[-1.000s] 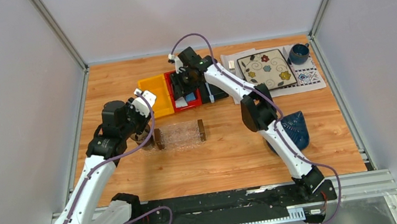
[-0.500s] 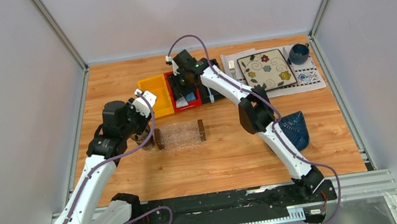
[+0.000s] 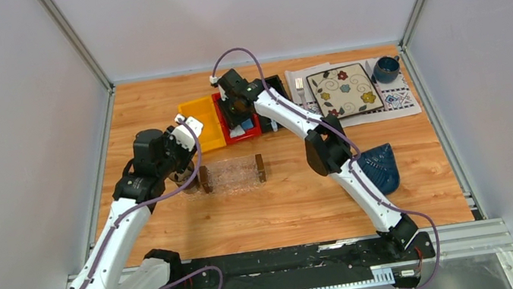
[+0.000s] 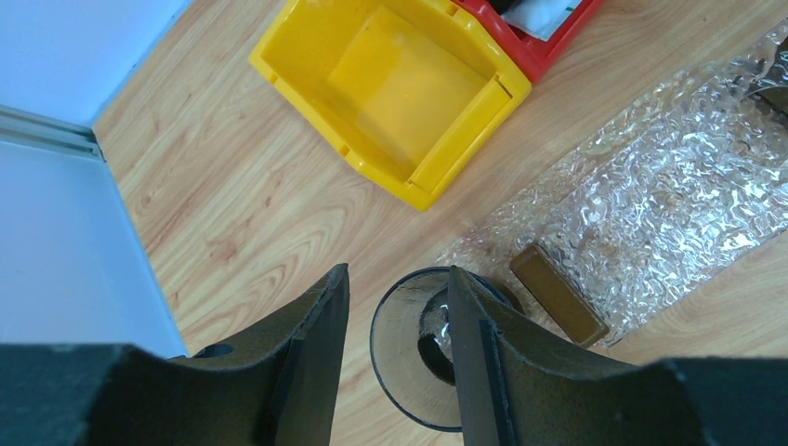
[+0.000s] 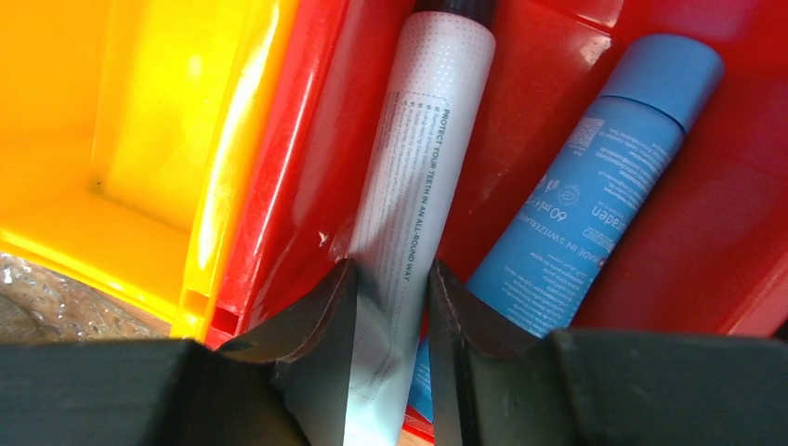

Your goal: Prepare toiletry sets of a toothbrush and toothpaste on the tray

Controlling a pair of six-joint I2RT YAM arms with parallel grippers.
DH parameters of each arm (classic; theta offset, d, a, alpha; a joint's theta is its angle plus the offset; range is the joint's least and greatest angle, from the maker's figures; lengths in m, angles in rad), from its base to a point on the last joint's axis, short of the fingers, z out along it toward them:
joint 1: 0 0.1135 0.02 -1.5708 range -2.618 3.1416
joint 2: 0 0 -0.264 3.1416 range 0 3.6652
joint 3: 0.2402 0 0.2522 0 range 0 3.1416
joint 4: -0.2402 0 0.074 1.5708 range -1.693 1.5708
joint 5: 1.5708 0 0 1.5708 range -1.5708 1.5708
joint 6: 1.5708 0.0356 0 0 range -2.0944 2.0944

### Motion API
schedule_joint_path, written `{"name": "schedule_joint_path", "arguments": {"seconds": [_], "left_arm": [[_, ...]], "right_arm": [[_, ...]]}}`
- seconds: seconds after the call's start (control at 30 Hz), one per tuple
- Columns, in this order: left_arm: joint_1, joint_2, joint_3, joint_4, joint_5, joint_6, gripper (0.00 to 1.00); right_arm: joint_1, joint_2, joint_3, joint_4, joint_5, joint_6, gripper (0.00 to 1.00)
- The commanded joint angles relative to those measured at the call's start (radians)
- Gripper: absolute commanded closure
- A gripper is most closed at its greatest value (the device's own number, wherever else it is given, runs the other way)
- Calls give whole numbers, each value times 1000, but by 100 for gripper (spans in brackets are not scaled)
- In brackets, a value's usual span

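A white-grey toothpaste tube (image 5: 423, 167) and a bright blue toothpaste tube (image 5: 595, 177) lie side by side in a red bin (image 5: 316, 139). My right gripper (image 5: 390, 274) is down in that bin, closing on the white-grey tube near its crimped end, with a finger on each side. The clear textured tray (image 3: 231, 175) with brown end blocks sits mid-table and holds nothing. At its left end my left gripper (image 4: 398, 279) hangs open over a dark round cup (image 4: 409, 362), its fingers either side of the cup's rim without pinching it. The toothbrush is out of view.
A yellow bin (image 4: 390, 88) stands beside the red one, with a black bin (image 3: 275, 84) to the right of the red one. At the back right a floral plate (image 3: 343, 90), a fork (image 3: 299, 86) and a blue cup (image 3: 385, 68) rest on a mat. A dark blue leaf dish (image 3: 380, 168) lies by the right arm.
My right gripper has shifted left and deeper over the red bin, and its jaws have closed in on the white-grey tube. The left arm has stayed still.
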Motion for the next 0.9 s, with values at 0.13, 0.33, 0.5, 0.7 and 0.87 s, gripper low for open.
{"name": "schedule_joint_path", "arguments": {"seconds": [0.13, 0.33, 0.5, 0.7, 0.87], "left_arm": [[-2, 5, 1, 44, 0, 10, 48], [-2, 2, -1, 45, -6, 13, 48], [-2, 0, 2, 45, -6, 10, 48], [-2, 11, 14, 50, -12, 7, 48], [-2, 29, 33, 50, -18, -2, 48]], "right_arm": [[-17, 52, -3, -77, 93, -46, 78], [-18, 15, -2, -65, 91, -39, 88], [-18, -15, 0, -65, 94, -29, 95], [-20, -84, -8, -64, 102, -25, 100], [-18, -132, -31, -65, 105, -26, 100]]}}
